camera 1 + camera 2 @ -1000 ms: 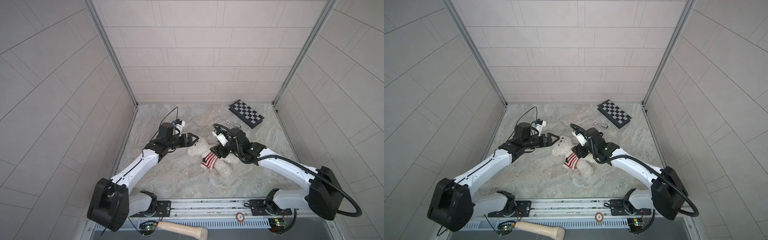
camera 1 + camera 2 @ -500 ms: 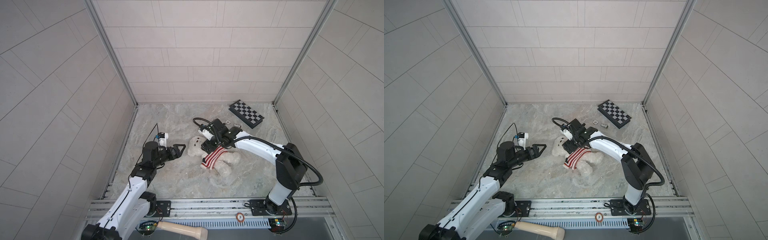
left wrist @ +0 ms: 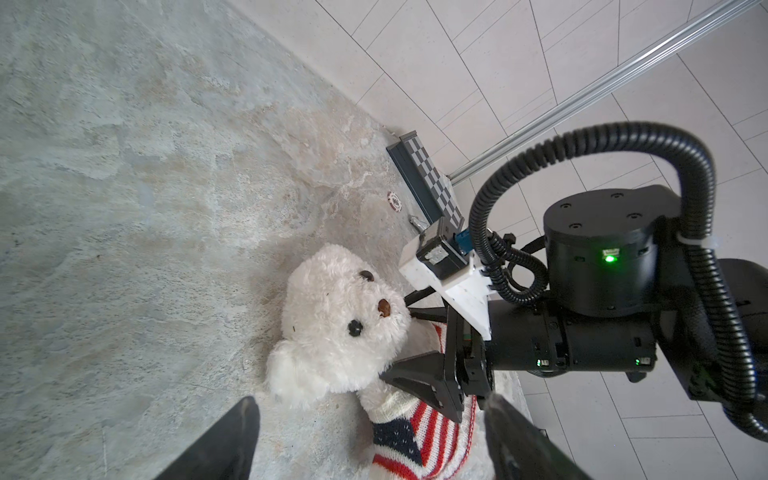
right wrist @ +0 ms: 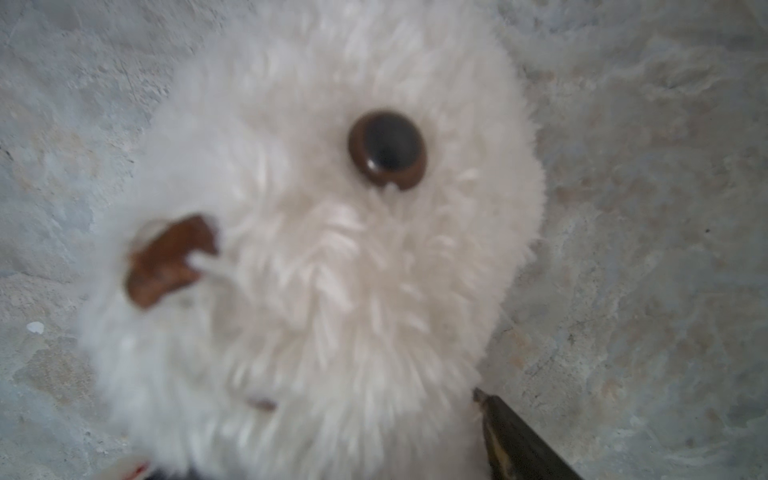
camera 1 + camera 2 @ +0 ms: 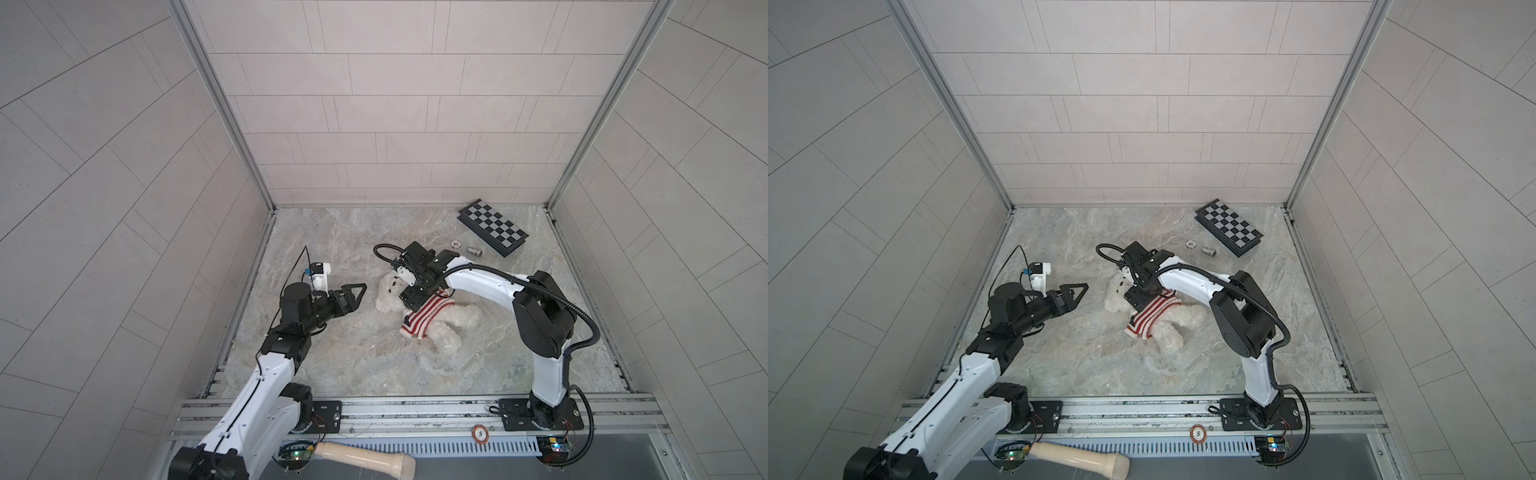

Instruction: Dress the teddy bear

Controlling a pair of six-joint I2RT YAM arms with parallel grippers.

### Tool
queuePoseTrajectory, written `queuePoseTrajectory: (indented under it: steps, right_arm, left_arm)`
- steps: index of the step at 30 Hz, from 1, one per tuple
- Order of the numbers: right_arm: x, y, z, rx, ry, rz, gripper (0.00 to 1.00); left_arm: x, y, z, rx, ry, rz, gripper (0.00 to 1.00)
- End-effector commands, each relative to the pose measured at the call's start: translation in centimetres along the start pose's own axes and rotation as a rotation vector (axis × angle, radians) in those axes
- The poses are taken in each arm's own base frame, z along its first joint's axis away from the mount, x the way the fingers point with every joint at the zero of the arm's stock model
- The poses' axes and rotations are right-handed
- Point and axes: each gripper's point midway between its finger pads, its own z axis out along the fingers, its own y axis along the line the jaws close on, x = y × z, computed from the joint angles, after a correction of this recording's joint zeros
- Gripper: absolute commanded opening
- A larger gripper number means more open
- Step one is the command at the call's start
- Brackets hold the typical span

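Marbled tabletop (image 5: 332,357), tiled walls (image 5: 395,104); teddy bear (image 5: 388,297) lies ctr; L pincer (image 5: 357,291) wide, R pincer (image 3: 397,340) wide @ neck.

Clear floor (image 5: 370,309) betw left tool (image 5: 358,292) & teddy bear (image 5: 388,294); right tool (image 5: 409,298) blocks neck side.

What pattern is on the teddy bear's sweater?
The sweater has red-white stripes and a navy dotted patch; clearest in left wrist view.
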Motion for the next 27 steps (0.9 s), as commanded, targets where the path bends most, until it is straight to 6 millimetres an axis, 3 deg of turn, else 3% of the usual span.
queuePoseTrajectory:
  steps: [1,4,8,14,20,23,27]
  right_arm:
    - [0.6,-0.5,1.0,0.042,0.03,0.01,0.76]
    - [0.5,-0.8,0.8,0.051,0.006,0.034,0.65]
    - [0.5,-0.6,0.3,0.03,-0.037,0.084,0.44]
    - [-0.1,-0.1,-1.2,-0.031,-0.185,0.176,0.29]
    - [-2.4,1.0,-5.7,-0.109,-0.471,0.179,0.16]
    - [-3.3,1.5,-8.1,-0.137,-0.629,0.159,0.1]
    - [-4.1,1.7,-10.7,-0.177,-0.862,0.208,0.04]
  left_arm:
    - [-0.1,-0.2,0.1,0.017,0.004,0.036,0.85]
    - [0.4,0.2,-0.1,0.005,0.016,0.043,0.83]
    - [1.2,-0.2,-0.2,0.022,0.049,0.042,0.75]
    - [4.7,-1.7,-0.5,0.058,0.161,0.059,0.51]
    - [8.9,-2.9,-0.3,0.11,0.234,0.03,0.33]
    - [9.5,-3.9,-0.1,0.149,0.223,0.031,0.28]
    - [10.2,-6.7,0.5,0.225,0.242,0.074,0.23]
